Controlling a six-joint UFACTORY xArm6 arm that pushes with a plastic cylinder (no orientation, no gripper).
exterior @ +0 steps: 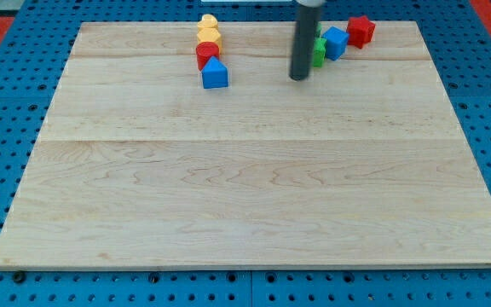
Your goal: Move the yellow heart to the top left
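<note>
Two yellow blocks stand at the view's top, left of centre. The upper one [209, 21] sits at the board's top edge and the lower one [209, 37] touches it from below; I cannot tell which is the heart. Below them come a red block [207, 53] and a blue block [215, 74], all in one column. My tip [299, 78] rests on the board well to the right of that column, about level with the blue block.
A green block [318, 51], partly hidden by the rod, a blue block [336, 42] and a red block [361, 30] sit in a diagonal row right of my tip. The wooden board [245, 188] lies on a blue pegboard.
</note>
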